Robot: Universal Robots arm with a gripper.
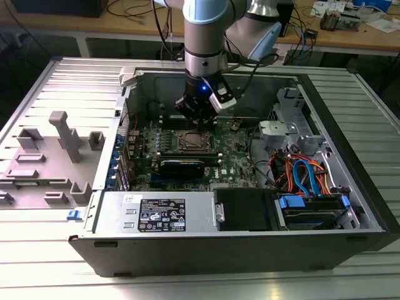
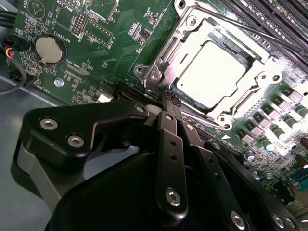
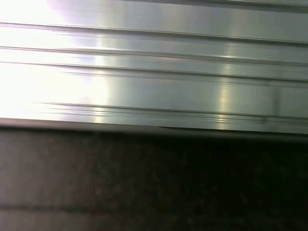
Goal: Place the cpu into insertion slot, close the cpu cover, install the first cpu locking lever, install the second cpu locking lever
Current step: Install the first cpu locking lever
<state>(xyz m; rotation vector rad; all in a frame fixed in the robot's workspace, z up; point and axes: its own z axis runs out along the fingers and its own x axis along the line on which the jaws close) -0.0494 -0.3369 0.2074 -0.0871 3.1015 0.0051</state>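
The cpu (image 2: 215,73), a bright silver square, lies in the insertion slot (image 2: 153,73) on the green motherboard (image 2: 103,60). The cpu cover (image 2: 262,81) lies flat as a silver frame around the chip. A thin lever rod (image 2: 250,28) runs along the socket's far side. In the second wrist view my gripper (image 2: 169,99) is shut, its black fingertips together and touching or just above the socket's near edge by a corner. In the exterior view the gripper (image 1: 199,122) hangs straight down over the insertion slot (image 1: 192,142) inside the open computer case.
A coin battery (image 2: 48,48) sits on the board beside the socket. A black card with heatsink (image 1: 181,166), the power supply (image 1: 156,214) and coloured cables (image 1: 301,172) crowd the case. Grey fixtures (image 1: 62,134) stand on the ribbed table at the exterior view's left.
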